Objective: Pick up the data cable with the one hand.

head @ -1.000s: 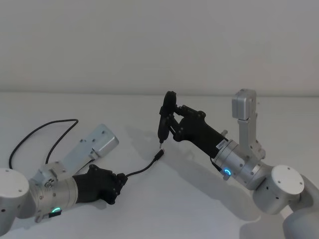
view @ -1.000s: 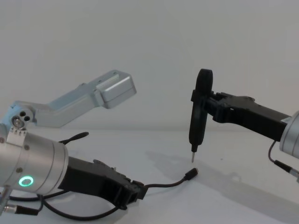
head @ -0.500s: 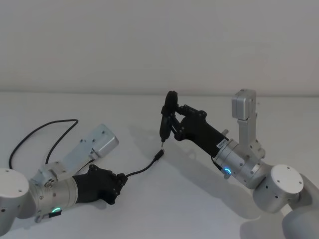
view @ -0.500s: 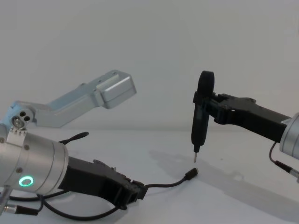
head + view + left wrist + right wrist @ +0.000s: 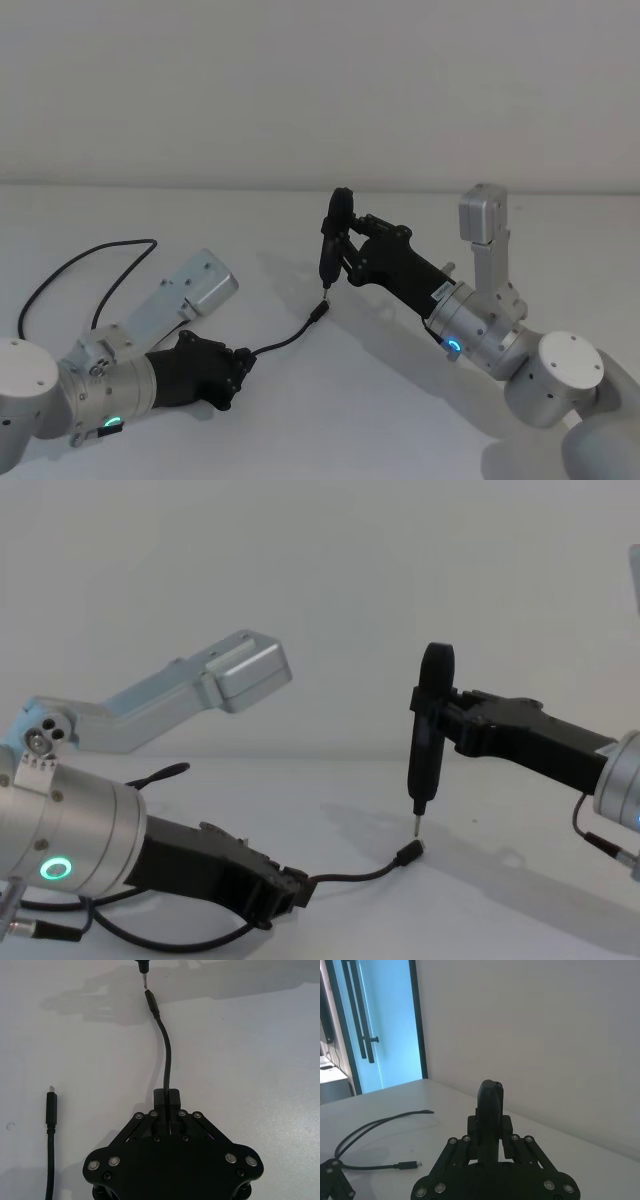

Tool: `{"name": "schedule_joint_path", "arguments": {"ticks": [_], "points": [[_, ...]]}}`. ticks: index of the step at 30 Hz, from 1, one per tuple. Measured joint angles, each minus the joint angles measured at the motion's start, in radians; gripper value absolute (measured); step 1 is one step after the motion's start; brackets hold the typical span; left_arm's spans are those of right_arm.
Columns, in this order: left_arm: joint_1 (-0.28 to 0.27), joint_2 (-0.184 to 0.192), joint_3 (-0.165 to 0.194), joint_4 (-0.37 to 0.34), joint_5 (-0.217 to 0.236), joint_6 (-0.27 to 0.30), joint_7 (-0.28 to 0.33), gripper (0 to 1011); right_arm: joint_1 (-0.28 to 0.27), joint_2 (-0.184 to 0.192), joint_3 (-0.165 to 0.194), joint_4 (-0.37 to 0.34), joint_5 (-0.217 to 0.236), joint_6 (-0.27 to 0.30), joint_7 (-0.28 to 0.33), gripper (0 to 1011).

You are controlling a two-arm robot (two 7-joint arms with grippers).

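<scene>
Left gripper (image 5: pixel 166 1096) clamps the thin black data cable (image 5: pixel 165 1057); right gripper (image 5: pixel 490 1132) seemingly grips a pen-like tool (image 5: pixel 428 742).

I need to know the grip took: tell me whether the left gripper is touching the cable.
Touching. In the left wrist view the left gripper has its fingers shut on the cable, which runs straight out from between them; the chest view agrees.

Plain white wall (image 5: pixel 300 80) behind white table (image 5: pixel 330 420); blue-lit glass door (image 5: pixel 380 1025) with dark frame.
</scene>
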Motion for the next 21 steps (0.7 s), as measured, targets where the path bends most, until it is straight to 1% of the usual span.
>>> {"name": "schedule_joint_path", "arguments": {"ticks": [21], "points": [[0.000, 0.000, 0.000, 0.000, 0.000, 0.000, 0.000, 49, 0.010, -0.014, 0.005, 0.040, -0.008, -0.020, 0.009, 275]]}}
